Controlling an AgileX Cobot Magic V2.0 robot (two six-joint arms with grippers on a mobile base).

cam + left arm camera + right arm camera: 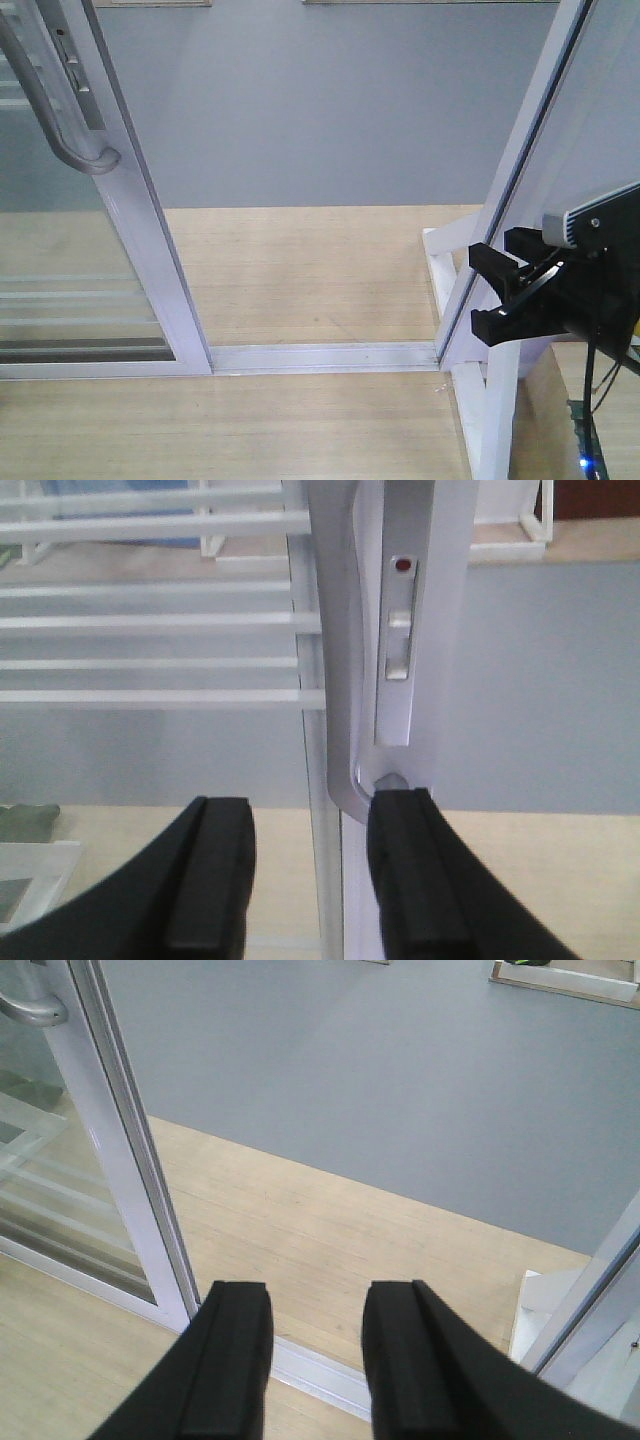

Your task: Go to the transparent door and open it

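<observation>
transparent door (90, 250) far left, already slid aside, gap beyond. glass in white frame: likely heavy, rigid, slick. take hold at the grey handle (345, 680). my left gripper (310, 880) fingers spread short of its lower end; right gripper (315, 1360) spread, empty.

Pale wood-plank floor (300, 270) ahead of and beneath the tools; matte grey floor area (320, 110) beyond. White metal threshold track (320, 355) crosses between. Even, diffuse light.
</observation>
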